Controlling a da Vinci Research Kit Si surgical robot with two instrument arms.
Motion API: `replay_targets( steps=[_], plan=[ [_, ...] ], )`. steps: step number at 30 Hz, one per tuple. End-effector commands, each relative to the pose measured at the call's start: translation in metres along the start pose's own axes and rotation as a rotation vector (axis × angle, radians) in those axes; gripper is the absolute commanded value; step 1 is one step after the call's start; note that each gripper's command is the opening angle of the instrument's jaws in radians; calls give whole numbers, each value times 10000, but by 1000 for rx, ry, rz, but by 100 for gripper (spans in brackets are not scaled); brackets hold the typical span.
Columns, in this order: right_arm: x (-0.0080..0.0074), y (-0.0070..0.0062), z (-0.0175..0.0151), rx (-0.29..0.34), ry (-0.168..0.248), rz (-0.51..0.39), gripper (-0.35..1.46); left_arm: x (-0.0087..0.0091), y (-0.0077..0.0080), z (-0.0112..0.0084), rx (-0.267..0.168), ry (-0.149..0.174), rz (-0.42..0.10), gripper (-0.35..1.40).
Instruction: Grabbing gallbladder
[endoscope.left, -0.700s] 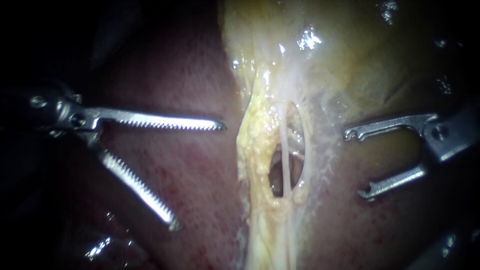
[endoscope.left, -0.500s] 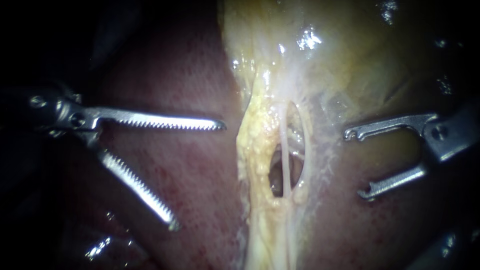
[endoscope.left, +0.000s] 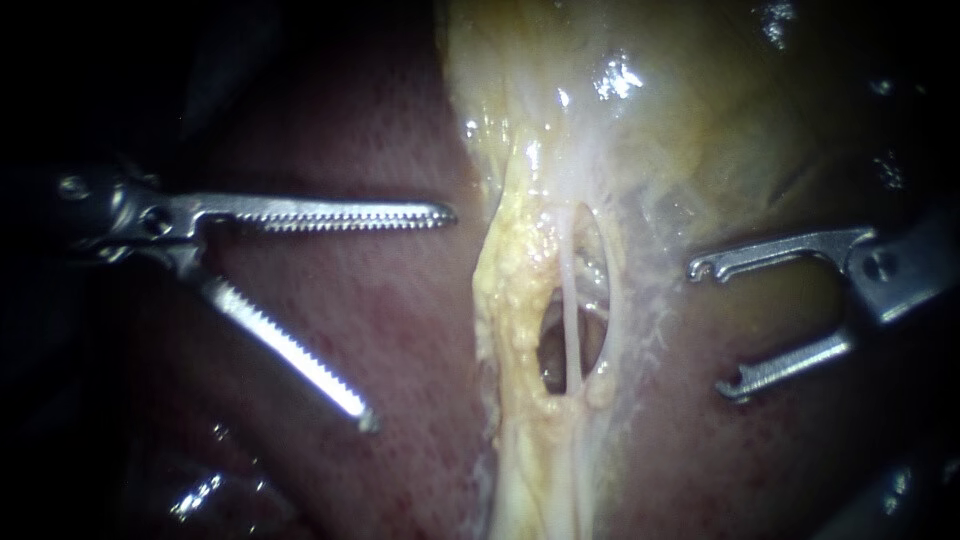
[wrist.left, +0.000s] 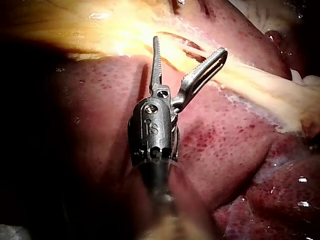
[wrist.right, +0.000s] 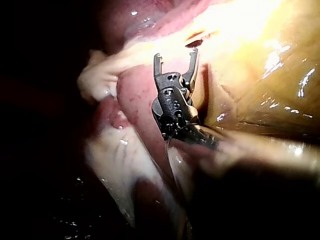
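Approach: left instrument's serrated hand (endoscope.left: 412, 317) gapes empty; right instrument's hooked hand (endoscope.left: 712, 329) too.
Pale yellow gallbladder (endoscope.left: 640, 110) lies just ahead against dark red liver (endoscope.left: 400, 130); next, advance and clamp its edge.

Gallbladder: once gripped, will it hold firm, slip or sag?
Probably slippery: wet glints shine on the gallbladder. Likely floppy: its wall lies slack and creased, not taut. The thin whitish film at its edge looks tearable, so the left instrument's open toothed jaws should perhaps bite broadly.
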Motion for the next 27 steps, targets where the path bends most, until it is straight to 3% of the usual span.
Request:
replay_targets(
  steps=[1,10,13,27],
  plan=[
    [0,0,0,0,0,0,59,0,1,2,-16,4,-8,104],
    [0,0,0,0,0,0,59,3,3,15,-102,21,-159,91],
    [0,0,0,0,0,0,59,7,4,21,-123,26,-177,89],
    [0,0,0,0,0,0,59,19,10,41,-128,28,-270,74]
  ],
)
